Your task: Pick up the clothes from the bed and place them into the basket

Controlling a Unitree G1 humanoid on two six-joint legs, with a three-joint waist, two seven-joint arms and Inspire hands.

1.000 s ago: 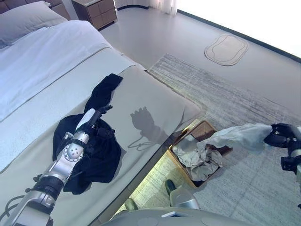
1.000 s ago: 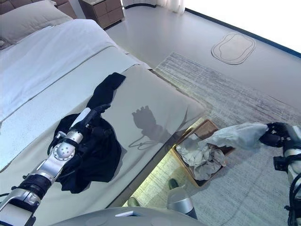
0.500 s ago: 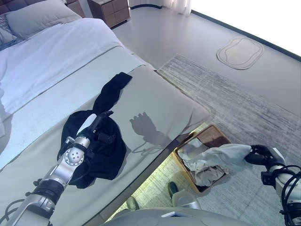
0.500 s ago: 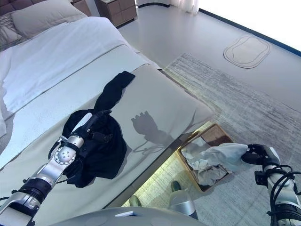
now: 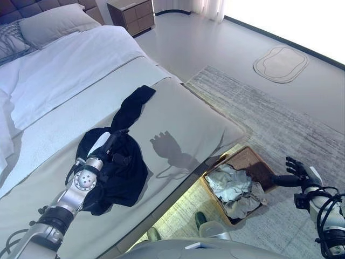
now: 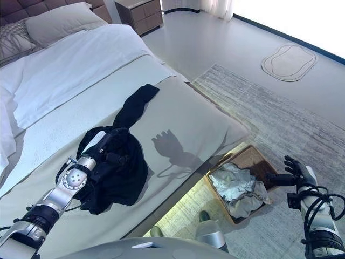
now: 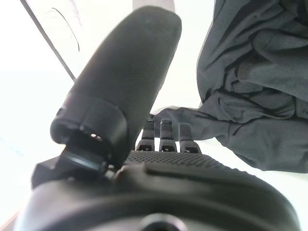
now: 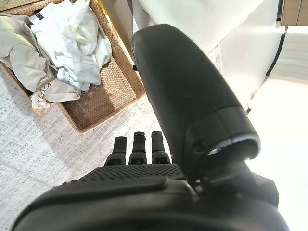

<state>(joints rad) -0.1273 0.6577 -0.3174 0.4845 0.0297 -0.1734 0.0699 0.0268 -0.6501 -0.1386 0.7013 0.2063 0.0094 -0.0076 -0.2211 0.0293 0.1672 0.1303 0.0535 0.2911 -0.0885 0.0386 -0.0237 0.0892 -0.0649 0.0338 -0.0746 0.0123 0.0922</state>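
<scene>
- The bed takes up the left of the scene, with a beige cover at the foot end and white sheets towards the head; a grey pillow lies at the head end, and a wooden nightstand stands just past it.
- A grey rug covers the floor beside the bed; a small oval mat lies well apart on the bare floor.
- The black garment lies crumpled on the beige cover, one long end trailing up the bed towards the white sheets.
- The wicker basket sits on the rug just beside the bed's edge; pale grey and white clothes are heaped in its nearer half, and its far half shows bare weave.
- The left hand hovers above the black garment; its fingers are held straight over the dark cloth, not curled round it.
- The right hand hangs over the rug just beside the basket's far corner, fingers spread and holding nothing; its wrist view looks down on the basket and the clothes.
</scene>
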